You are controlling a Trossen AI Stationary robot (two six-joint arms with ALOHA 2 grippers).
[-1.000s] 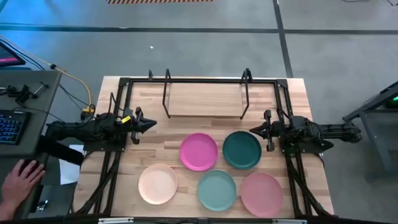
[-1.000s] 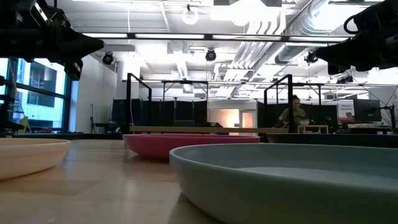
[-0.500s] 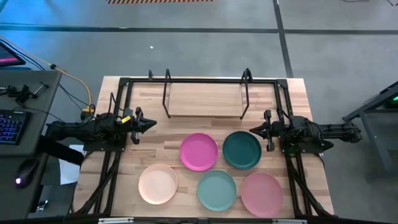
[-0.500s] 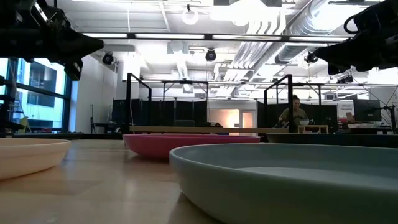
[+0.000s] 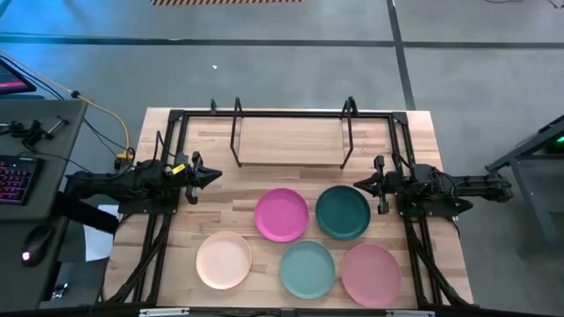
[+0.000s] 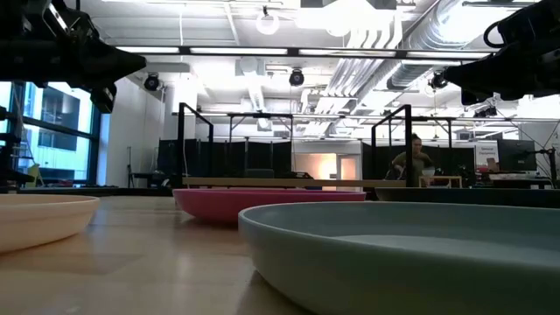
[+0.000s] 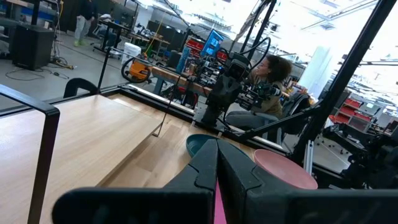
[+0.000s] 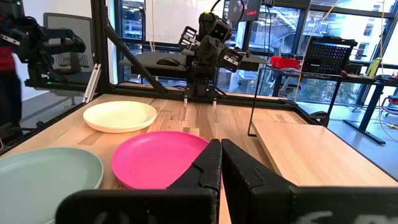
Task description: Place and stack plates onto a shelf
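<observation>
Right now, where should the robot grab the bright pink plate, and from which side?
Probably by its rim. The magenta plate lies flat and shallow, so only the raised edge offers a pinch. Its left edge faces the left claw, with bare table there.

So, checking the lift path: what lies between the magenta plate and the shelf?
Only bare tabletop. The high view shows the strip between the magenta plate and the shelf free of plates and grippers.

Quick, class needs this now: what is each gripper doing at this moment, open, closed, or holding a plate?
Left gripper: closed, fingers together, holding nothing, at the table's left side.
Right gripper: closed, holding nothing, at the table's right side beside the dark green plate.
</observation>
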